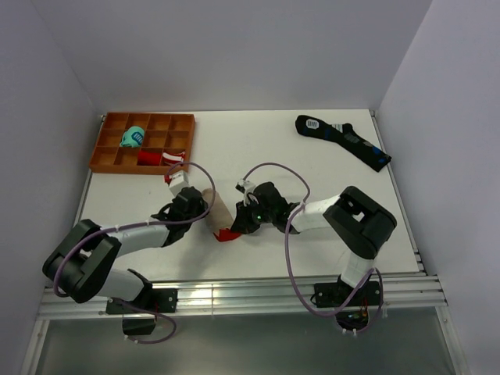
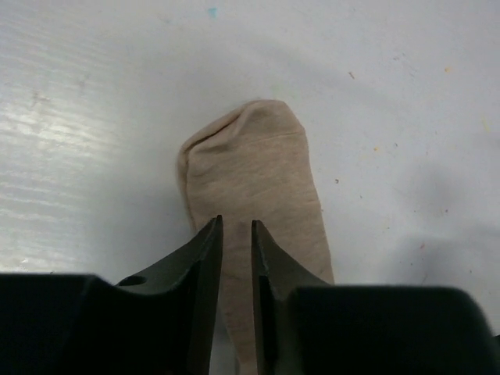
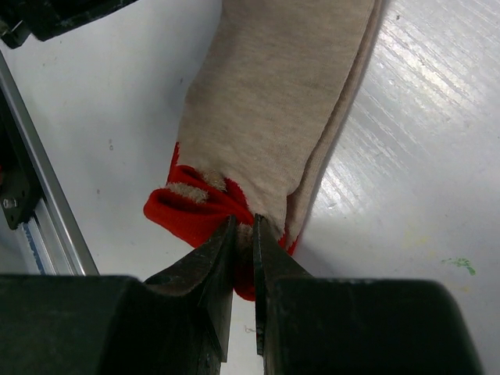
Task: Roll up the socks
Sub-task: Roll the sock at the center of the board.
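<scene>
The socks point(image 1: 215, 211) lie flat on the white table as one beige strip, with the red end point(image 1: 226, 234) nearest the arms. In the right wrist view the beige socks point(image 3: 273, 94) run away from me, and my right gripper point(image 3: 244, 223) is shut on a fold at the red end point(image 3: 187, 215). My left gripper point(image 1: 197, 209) is over the far beige part. In the left wrist view its jaws point(image 2: 237, 226) stand a narrow gap apart over the socks point(image 2: 254, 164), fabric showing in the gap. Whether they pinch it is unclear. My right gripper point(image 1: 238, 224) sits at the red end.
An orange compartment tray point(image 1: 105, 160) at the back left holds a teal roll point(image 1: 132, 137) and a red-and-white roll point(image 1: 160, 158). A long black sock point(image 1: 344, 141) lies at the back right. A metal rail point(image 1: 234, 293) runs along the near edge.
</scene>
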You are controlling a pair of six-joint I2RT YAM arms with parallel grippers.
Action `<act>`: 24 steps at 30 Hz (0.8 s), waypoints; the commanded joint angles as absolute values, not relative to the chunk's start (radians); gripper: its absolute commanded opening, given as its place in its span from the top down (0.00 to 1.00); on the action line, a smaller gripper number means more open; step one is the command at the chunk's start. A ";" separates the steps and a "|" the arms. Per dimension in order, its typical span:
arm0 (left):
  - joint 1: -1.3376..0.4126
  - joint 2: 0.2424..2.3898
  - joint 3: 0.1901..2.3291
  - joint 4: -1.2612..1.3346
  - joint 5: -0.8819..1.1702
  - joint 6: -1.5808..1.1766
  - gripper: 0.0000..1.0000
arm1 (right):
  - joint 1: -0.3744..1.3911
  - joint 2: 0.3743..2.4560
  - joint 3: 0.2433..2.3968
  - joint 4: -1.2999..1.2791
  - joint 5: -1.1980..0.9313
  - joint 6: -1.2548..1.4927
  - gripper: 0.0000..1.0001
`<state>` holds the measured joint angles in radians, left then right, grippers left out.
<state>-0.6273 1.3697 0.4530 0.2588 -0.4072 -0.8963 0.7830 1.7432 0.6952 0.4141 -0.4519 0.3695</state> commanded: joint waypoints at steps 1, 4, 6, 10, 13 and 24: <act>-0.614 1.420 0.534 0.314 -0.325 -0.836 0.75 | 0.801 1.720 0.678 0.410 -0.422 0.362 1.00; -0.606 1.495 0.555 0.359 -0.278 -0.818 0.78 | 0.807 1.713 0.676 0.413 -0.416 0.359 1.00; -0.597 1.540 0.560 0.371 -0.238 -0.815 0.80 | 0.810 1.712 0.686 0.397 -0.411 0.353 1.00; -0.574 1.611 0.598 0.341 -0.215 -0.815 0.85 | 0.816 1.706 0.689 0.388 -0.410 0.344 1.00; -0.546 1.650 0.620 0.341 -0.170 -0.815 0.88 | 0.821 1.703 0.692 0.383 -0.425 0.334 1.00; -0.522 1.712 0.673 0.368 -0.068 -0.765 0.91 | 0.836 1.746 0.782 0.305 -0.471 0.311 1.00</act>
<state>-0.5282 1.6798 0.6575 0.3683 -0.1043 -0.8082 0.8253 1.7370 0.7277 0.3599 -0.4377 0.3351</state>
